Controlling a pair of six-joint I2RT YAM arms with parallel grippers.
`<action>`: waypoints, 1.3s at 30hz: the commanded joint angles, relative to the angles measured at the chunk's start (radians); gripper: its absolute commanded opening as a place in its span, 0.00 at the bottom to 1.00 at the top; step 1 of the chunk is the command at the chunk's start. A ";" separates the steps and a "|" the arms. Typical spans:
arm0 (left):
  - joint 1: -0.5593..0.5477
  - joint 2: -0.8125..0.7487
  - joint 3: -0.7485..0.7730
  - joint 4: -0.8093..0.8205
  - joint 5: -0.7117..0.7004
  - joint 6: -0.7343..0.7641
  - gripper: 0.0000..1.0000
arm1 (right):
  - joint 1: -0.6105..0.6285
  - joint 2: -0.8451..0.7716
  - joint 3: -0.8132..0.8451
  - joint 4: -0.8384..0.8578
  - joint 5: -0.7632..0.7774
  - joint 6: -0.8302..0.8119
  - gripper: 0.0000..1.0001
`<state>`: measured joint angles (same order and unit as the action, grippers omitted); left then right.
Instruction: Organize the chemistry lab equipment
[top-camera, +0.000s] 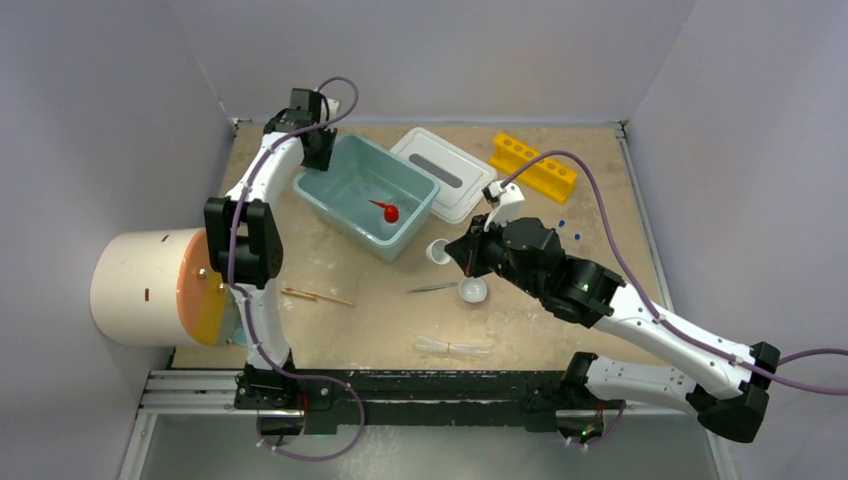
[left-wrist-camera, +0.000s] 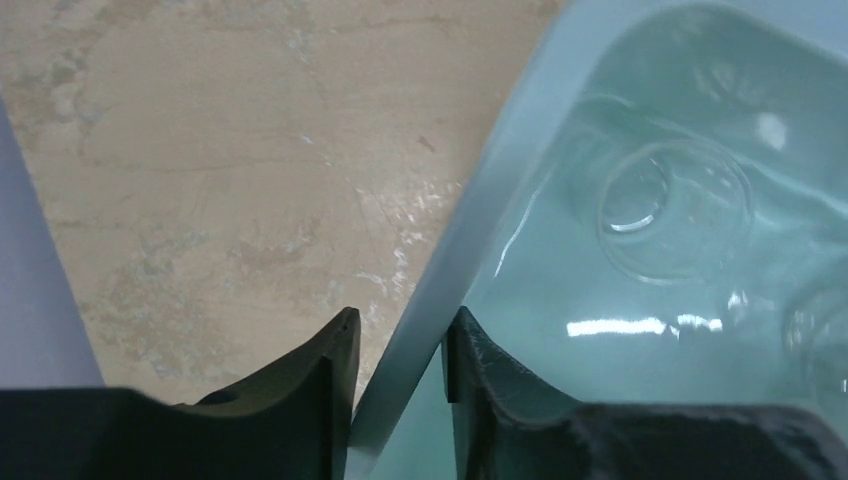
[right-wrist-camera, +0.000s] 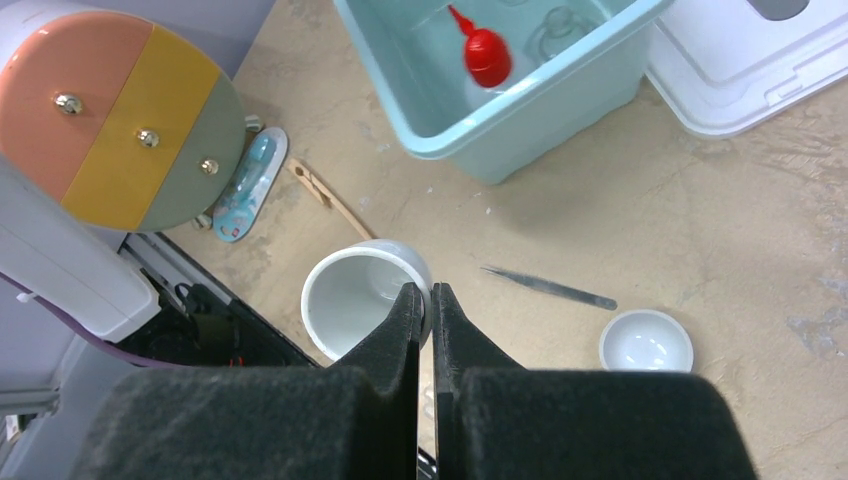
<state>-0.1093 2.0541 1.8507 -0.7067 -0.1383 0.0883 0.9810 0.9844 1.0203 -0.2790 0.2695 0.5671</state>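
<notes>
Right wrist view first: got the right gripper (right-wrist-camera: 425, 292) pinched shut on the rim of a white cup (right-wrist-camera: 350, 300), one finger inside the wall and one outside. Probably grabbed by the rim because of a body too wide for those jaws (thin wall, easy pinch). Looks tipped rather than sitting flat, though hard to call lifted or not. Just past it on the table (right-wrist-camera: 700, 220): metal tweezers (right-wrist-camera: 550, 288) lying flat, then a tiny white bowl (right-wrist-camera: 646, 342) right side up, both apart from the cup and untouched. Farther out, spotting the teal tub (right-wrist-camera: 540, 130) with the squeeze bottle (right-wrist-camera: 485, 55) already lying inside, red nozzle end showing, so guessing the tub as the drop-off and the cup as next in. Over in the left wrist view, found the left gripper (left-wrist-camera: 400, 318) straddling the tub's wall, one finger in, one out; can't tell whether actually clamped or just sitting around it. Most likely there to grip the tub and turn it. Not yet put away, per the top view: wooden sticks (top-camera: 315, 295) near the cream cylinder (top-camera: 135, 290), clear tubes (top-camera: 455, 347) toward the near edge, tiny blue pieces (top-camera: 570, 228) below the yellow rack (top-camera: 535, 165), white lid (top-camera: 440, 170) parked off beside the tub. Early-ish in the job, judging by that.
</notes>
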 joint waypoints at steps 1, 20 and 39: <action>-0.006 -0.026 0.003 -0.061 0.043 -0.068 0.26 | -0.001 -0.025 0.009 0.046 -0.001 -0.014 0.00; -0.081 -0.323 -0.312 -0.055 0.091 -0.202 0.00 | -0.002 -0.016 0.047 0.015 -0.001 -0.011 0.00; -0.219 -0.414 -0.501 -0.053 0.098 -0.483 0.00 | -0.001 0.039 0.107 0.003 0.013 -0.018 0.00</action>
<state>-0.3214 1.6691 1.3861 -0.7570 -0.0742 -0.3157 0.9810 1.0061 1.0622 -0.3023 0.2703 0.5671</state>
